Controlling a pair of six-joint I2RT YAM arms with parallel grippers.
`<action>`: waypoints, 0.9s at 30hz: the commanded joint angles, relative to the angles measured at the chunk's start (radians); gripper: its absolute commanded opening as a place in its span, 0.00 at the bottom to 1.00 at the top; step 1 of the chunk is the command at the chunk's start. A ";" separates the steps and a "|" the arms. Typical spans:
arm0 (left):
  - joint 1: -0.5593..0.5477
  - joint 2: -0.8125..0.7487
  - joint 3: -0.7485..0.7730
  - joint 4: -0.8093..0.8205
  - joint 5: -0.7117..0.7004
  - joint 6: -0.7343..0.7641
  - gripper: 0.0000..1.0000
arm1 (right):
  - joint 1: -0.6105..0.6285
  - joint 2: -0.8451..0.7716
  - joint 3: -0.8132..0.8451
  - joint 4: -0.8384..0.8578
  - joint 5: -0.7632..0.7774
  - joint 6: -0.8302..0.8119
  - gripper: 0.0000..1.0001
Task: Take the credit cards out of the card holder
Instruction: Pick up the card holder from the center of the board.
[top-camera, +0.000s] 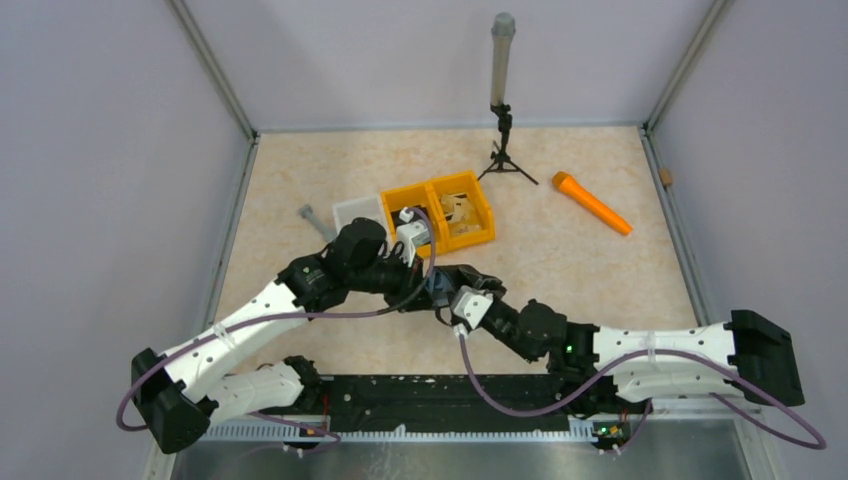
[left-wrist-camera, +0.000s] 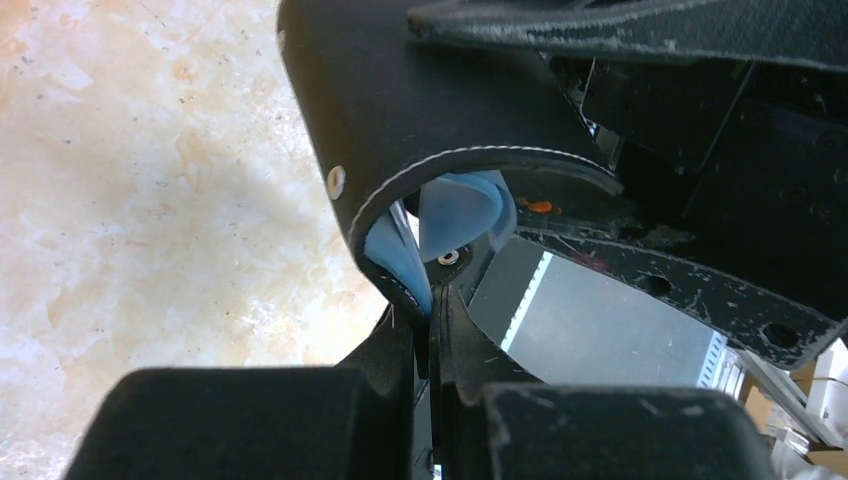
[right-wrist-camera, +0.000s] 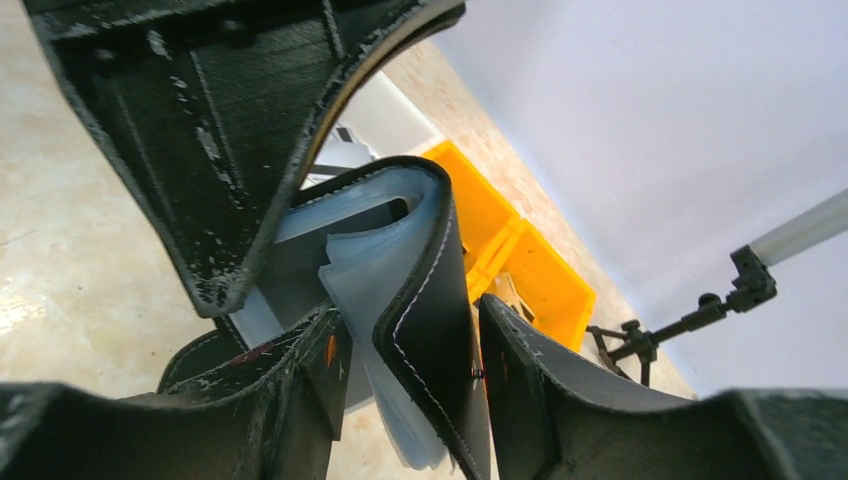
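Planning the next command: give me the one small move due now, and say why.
Probably close the right gripper fully on the flap of the card holder. Its fingers stand either side of the flap, not clearly clamped, while the left gripper is shut on a blue-lined edge. A second grip would let the arms spread it and reach the silvery card.

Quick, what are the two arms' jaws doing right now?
Left gripper: jaws shut on the card holder edge.
Right gripper: jaws open, straddling the card holder's flap, not clamped.
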 joint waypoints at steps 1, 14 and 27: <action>-0.008 -0.029 -0.003 0.098 0.121 -0.012 0.04 | 0.002 0.002 0.006 0.019 0.099 -0.002 0.50; -0.008 -0.031 -0.034 0.102 0.162 -0.001 0.03 | -0.091 -0.154 0.044 -0.148 0.027 0.237 0.39; -0.007 -0.069 -0.042 0.071 0.230 0.106 0.06 | -0.136 -0.208 0.188 -0.455 -0.231 0.371 0.00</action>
